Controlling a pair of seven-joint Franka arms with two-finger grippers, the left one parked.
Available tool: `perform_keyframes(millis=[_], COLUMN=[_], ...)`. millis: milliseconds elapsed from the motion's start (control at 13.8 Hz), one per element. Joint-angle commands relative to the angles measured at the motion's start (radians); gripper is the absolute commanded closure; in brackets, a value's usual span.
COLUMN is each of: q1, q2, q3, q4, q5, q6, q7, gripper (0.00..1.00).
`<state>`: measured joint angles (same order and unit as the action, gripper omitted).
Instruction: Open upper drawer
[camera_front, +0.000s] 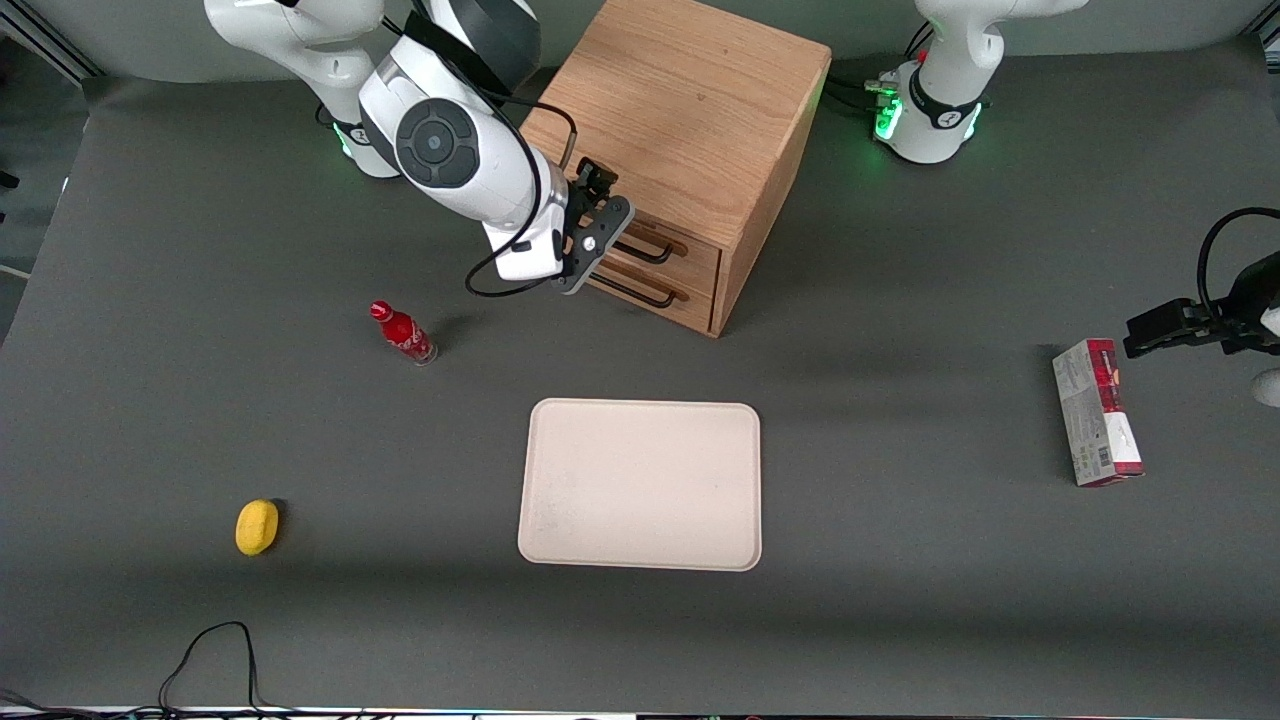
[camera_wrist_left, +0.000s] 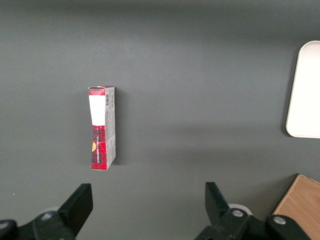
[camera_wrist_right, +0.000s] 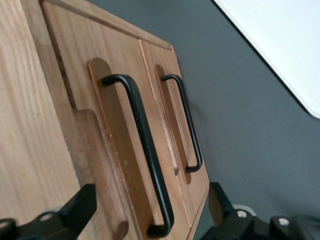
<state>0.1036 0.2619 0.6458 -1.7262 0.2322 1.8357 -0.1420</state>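
Note:
The oak cabinet (camera_front: 680, 110) stands at the back of the table. Its upper drawer (camera_front: 697, 252) has a thin black bar handle (camera_front: 648, 247); the lower drawer (camera_front: 690, 303) has its own handle (camera_front: 640, 292). My right gripper (camera_front: 605, 200) is right in front of the upper drawer, at the working arm's end of its handle. In the right wrist view the gripper (camera_wrist_right: 150, 194) is open, with its fingers (camera_wrist_right: 82, 202) on either side of the upper handle (camera_wrist_right: 145, 150) and not touching it. The lower handle (camera_wrist_right: 187, 120) lies beside it.
A cream tray (camera_front: 640, 485) lies nearer the front camera than the cabinet. A red bottle (camera_front: 403, 333) and a yellow object (camera_front: 257, 526) are toward the working arm's end. A red and grey box (camera_front: 1096, 412) lies toward the parked arm's end and shows in the left wrist view (camera_wrist_left: 102, 127).

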Motion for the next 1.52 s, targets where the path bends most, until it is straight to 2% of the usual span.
perform_keyframes(millis=[0, 290, 652, 797, 1087, 1449], q1=[-0.002, -0.002, -0.001, -0.001, -0.013, -0.016], q2=[-0.013, -0.003, 0.017, 0.023, 0.049, 0.106], q3=[0.003, 0.003, 0.005, 0.003, -0.009, -0.127], q4=[-0.056, -0.065, -0.124, -0.122, -0.083, 0.025], q5=[-0.016, -0.042, -0.068, -0.071, -0.119, -0.119], q6=[0.071, 0.094, 0.211, 0.212, 0.208, 0.2], q7=[-0.053, -0.065, -0.065, -0.067, -0.116, -0.192], gripper=[0.0, 0.0, 0.0, 0.0, 0.0, 0.0])
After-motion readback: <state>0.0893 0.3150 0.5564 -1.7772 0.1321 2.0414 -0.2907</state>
